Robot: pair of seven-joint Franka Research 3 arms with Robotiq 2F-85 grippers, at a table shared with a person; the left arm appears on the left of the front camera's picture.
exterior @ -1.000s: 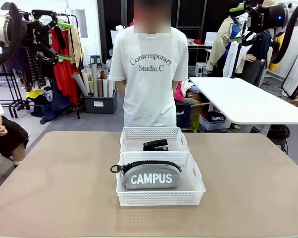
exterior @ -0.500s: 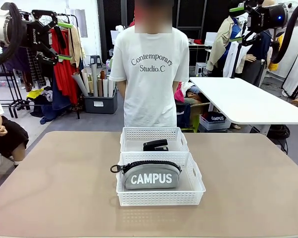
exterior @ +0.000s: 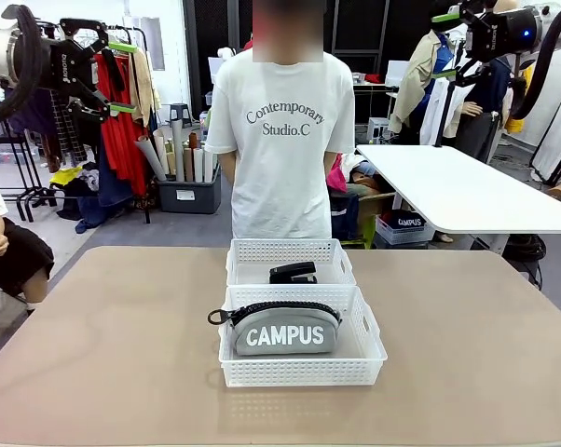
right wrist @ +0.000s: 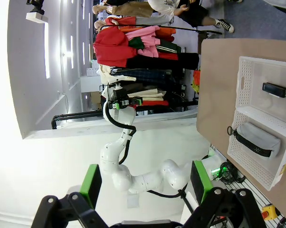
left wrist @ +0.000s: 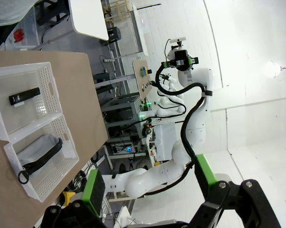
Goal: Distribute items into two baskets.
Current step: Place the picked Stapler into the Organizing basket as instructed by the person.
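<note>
Sitting separately: one pouch point(exterior: 286, 329), one stapler point(exterior: 293, 273), two baskets point(exterior: 364, 358).

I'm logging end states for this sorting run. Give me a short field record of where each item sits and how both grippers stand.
near basket: white perforated plastic basket holding the grey fabric zip pouch with CAMPUS lettering
far basket: matching white perforated plastic basket holding the small black stapler
baskets: one behind the other, mid-table
left gripper: open, raised, holding nothing
right gripper: open, raised, holding nothing
person: standing at the far edge
</note>
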